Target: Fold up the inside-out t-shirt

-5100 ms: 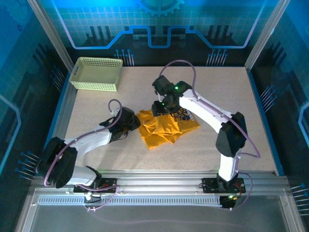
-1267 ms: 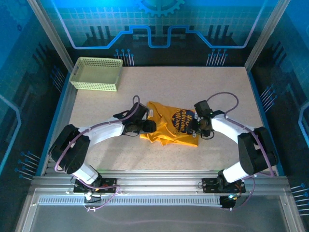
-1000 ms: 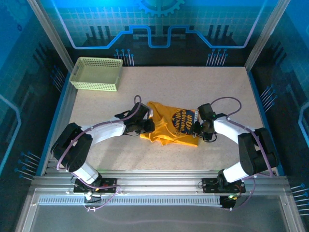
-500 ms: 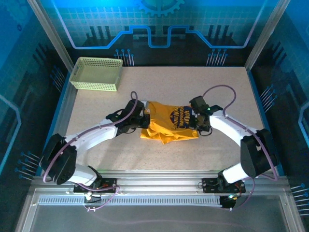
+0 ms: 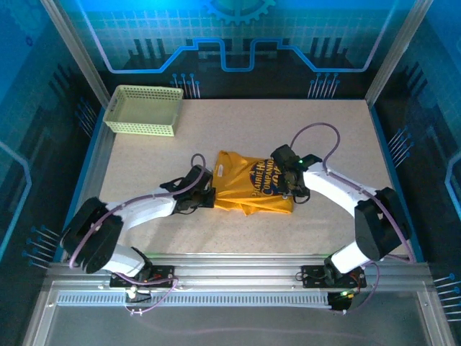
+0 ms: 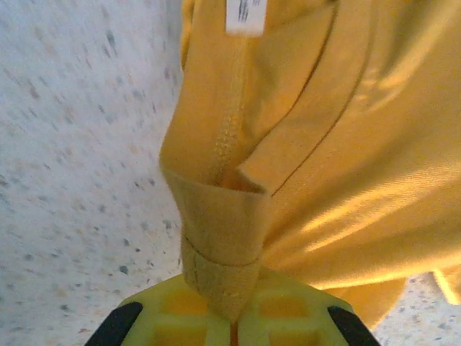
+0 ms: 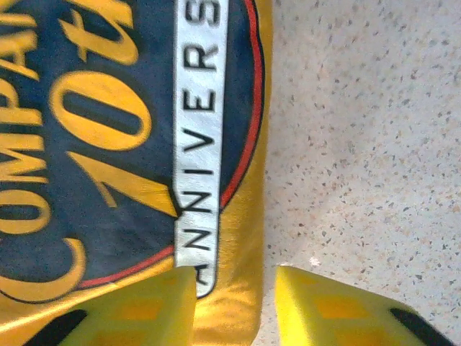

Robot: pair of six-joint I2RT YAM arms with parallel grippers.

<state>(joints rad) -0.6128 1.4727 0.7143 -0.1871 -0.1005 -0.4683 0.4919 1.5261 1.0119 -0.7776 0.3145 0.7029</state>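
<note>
The crumpled mustard-yellow cloth t-shirt [image 5: 245, 198] lies near the middle of the speckled beige desk [image 5: 346, 144], a little toward 6 o'clock, with its dark printed lettering [image 5: 268, 180] facing up. The left claw [image 5: 207, 196] is at the shirt's 9 o'clock edge, pressed together on a thick fold of seam. The right claw [image 5: 292, 189] is at the 3 o'clock edge, spread and gripping nothing.

The step in hand looks like drawing the shirt flat before any fold. To do it well, the right claw should probably dip until its outer finger slides under the hem. It should then close on every layer at that edge, not the top one alone, and pull toward 3 o'clock, low over the desk, while the left claw anchors its side. The bunched ridge at the shirt's 6 o'clock side may drag along and hold its wrinkles.

The top view gives the whole layout, including the pale yellow-green mesh basket [image 5: 144, 109] at 10 o'clock, well apart from the shirt, but it cannot settle either grip. The left wrist view shows the hem wedged between the yellow pads [image 6: 288, 313], and a white sewn-in label [image 6: 245, 14] at 12 o'clock. The right wrist view shows the open gap. One finger [image 7: 155, 306] is over the cloth, the other over bare desk, and the shirt's edge runs between them.
</note>
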